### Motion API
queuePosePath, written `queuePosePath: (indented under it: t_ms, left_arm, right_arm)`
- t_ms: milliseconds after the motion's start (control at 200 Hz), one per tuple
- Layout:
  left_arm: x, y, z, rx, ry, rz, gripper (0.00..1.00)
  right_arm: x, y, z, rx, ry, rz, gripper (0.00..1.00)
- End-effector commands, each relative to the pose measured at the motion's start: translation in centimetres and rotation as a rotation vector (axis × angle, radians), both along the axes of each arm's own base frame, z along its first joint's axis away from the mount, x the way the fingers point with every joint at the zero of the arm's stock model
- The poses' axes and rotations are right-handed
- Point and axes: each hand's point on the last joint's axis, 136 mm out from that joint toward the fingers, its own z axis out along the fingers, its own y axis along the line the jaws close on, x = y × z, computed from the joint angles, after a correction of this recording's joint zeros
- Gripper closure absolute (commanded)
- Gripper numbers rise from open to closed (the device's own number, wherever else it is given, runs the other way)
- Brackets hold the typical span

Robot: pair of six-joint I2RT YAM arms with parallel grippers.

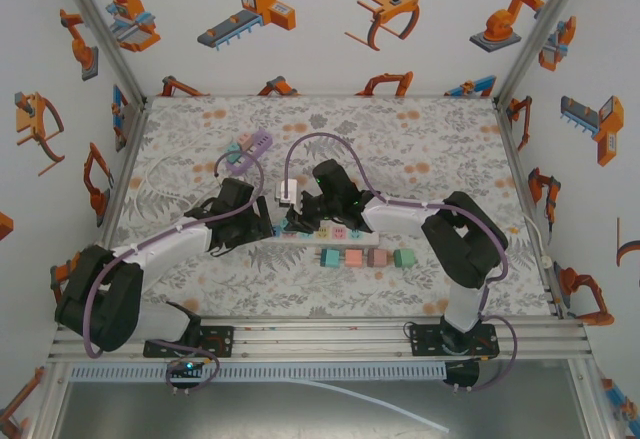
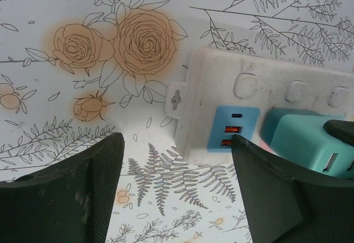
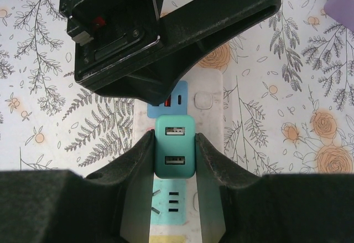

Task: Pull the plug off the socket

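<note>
At lower centre of the right wrist view, the right gripper (image 3: 174, 139) was clamped on the teal plug (image 3: 174, 157), which sat in the white strip (image 3: 212, 115). Beyond it, in the left wrist view, the left gripper (image 2: 177, 190) stood wide open, the strip's end lying between its fingers (image 2: 72, 198).
</note>
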Motion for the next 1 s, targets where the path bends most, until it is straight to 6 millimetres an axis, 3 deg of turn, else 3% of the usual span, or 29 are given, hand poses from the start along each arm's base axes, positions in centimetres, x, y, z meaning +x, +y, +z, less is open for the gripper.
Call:
queuePosePath:
  t_ms: [0,345,551,676,821,996]
  left_arm:
    - [-1.6,2.9,-2.7,0.153,0.082,0.051,0.28]
    - [-1.6,2.9,-2.5,0.163,0.079,0.056,0.29]
    - [-1.3,2.3,-0.9,0.134,0.031,0.042,0.29]
    - [-0.9,1.5,1.5,0.080,-0.039,0.013,0.29]
    - [-0.5,0.8,4.8,0.023,-0.142,-0.021,0.23]
    - [-1.2,0.2,9.0,-0.001,-0.262,-0.113,0.19]
  right_arm:
    - [0.1,1.2,5.4,0.146,-0.055,0.032,0.84]
    - [0.8,0.4,7.0,0.216,-0.044,-0.008,0.87]
    - [1.5,-0.1,8.6,0.259,-0.037,-0.089,0.89]
    - [3.4,-1.1,10.5,0.331,0.057,-0.279,0.92]
    - [5.1,-3.1,12.8,0.533,0.233,-0.502,0.91]
    - [6.4,-6.1,12.5,0.682,0.460,-0.796,0.94]
